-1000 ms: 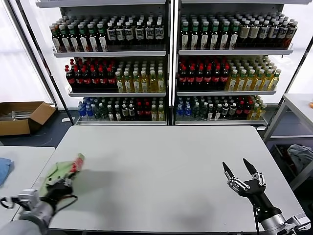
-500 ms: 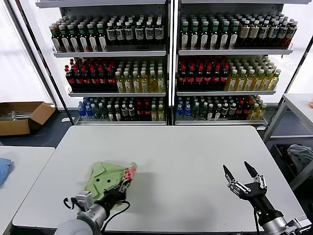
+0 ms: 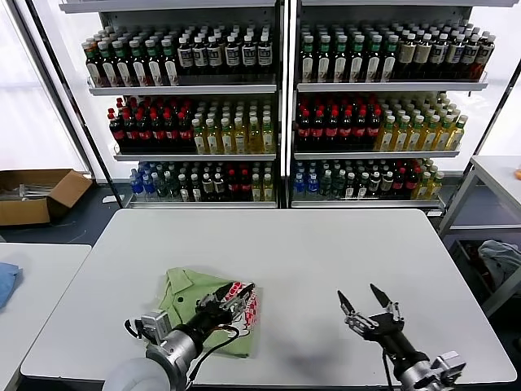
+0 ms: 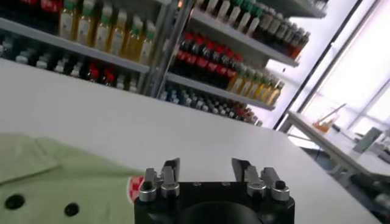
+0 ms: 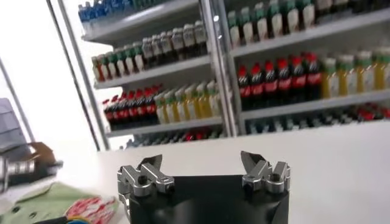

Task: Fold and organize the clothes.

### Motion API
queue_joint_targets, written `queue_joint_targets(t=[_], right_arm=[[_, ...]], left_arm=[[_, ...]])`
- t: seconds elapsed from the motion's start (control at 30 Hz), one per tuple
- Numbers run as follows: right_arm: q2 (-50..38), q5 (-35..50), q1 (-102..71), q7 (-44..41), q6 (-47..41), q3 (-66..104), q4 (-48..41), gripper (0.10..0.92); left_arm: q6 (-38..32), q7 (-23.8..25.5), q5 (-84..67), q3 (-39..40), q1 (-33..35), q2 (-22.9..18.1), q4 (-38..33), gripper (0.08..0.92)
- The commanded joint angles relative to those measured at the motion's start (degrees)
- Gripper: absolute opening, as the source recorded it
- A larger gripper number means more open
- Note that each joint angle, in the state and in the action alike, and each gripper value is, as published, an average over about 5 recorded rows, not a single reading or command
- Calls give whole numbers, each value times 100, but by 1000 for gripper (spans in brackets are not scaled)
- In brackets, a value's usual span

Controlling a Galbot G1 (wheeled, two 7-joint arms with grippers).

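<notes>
Shirt: a light green polo shirt (image 3: 205, 305) is seen lying mostly flat on the white counter (image 3: 326, 252), toward the near left side, with its red-and-white checkered print (image 3: 244, 303) turned up.
Left gripper: the left gripper (image 3: 230, 298) is placed right over the shirt's print side; in the left wrist view its jaws are seen apart with nothing between them, so the cloth is judged released.
Right gripper: the right gripper (image 3: 363, 303) is held above bare counter, well apart from the shirt, jaws spread wide and empty.
Handling: the fabric is judged soft, light and limp; it will sag and crease wherever it is lifted, and nothing about it is fragile.
Where to hold: a hem, sleeve edge or shoulder seam is judged best, pinched at two spread points so the cloth can be drawn flat.
Containers: a cardboard box (image 3: 37, 194) is seen on the floor at far left, its contents unclear; the shelves (image 3: 281, 85) behind are filled with bottles.
</notes>
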Motion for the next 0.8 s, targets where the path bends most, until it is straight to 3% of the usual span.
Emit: queue_joint_targets(t=[0.03,0.3,0.7,0.8], right_arm=[[2,-203,1091,456,-629,-2131,-890,823],[24,-503,1957,595,-1129,-3315,-1429,823],[143,-554,2755,843,-1699,-4057,-1907,814],[161,-548,2769,795,-1666,-4048,-1883,758]], left_arm=[[-233,207,-322,-1235,163,307,-435,626],[-190,211,-534,-2218,595,228,-584,812],[-137,200,-491,-2237,771,-14,-746,823],[-119,202,-496,-2241,784,-33,-765,823]])
